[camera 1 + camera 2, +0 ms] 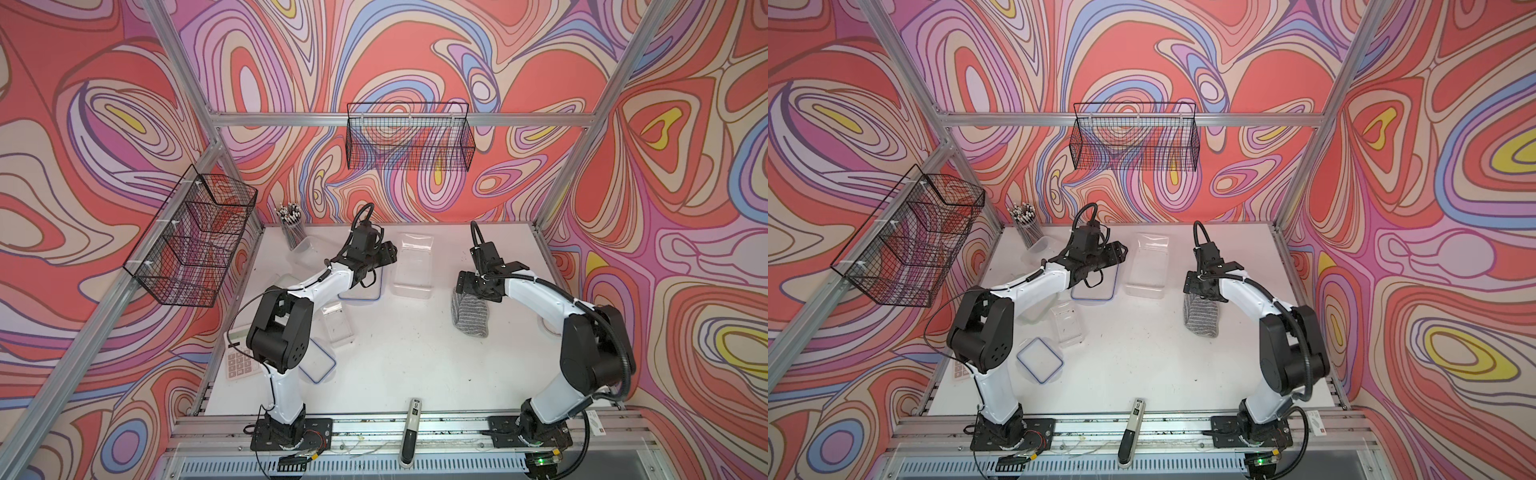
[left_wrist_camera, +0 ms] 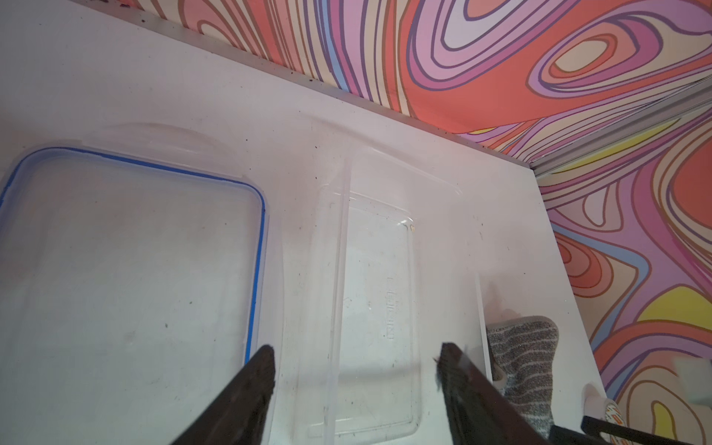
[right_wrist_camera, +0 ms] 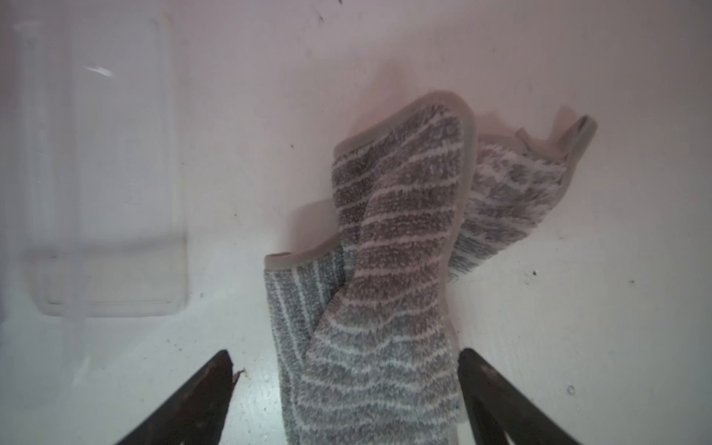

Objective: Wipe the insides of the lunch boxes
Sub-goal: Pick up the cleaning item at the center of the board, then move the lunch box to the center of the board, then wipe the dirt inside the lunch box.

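On the white desk no wiping is under way, and I judge that most of the task is left. The left arm reaches toward the back edge. The left jaws are spread and empty over the left wall of the large lunch box, which sits open at the middle of the back edge with dark specks on its floor. Its blue-rimmed lid lies just beside it, on the side of the left edge. The right arm hangs over the grey striped cloth, which lies crumpled on the desk toward the right edge, apart from every box. The right jaws stand wide on either side of it, pinching nothing. The medium lunch box stands open in the back-left corner beside the pen cup. The small lunch box, left of centre, seems to hold specks too. So the lids are off, but the cloth must be gripped and carried into the boxes; whether any box is already clean I cannot tell. Counted: two arms, three lunch boxes, two blue-rimmed lids (the smaller lid lies toward the front-left corner), one cloth, one pen cup. A third lid I cannot make out for certain.
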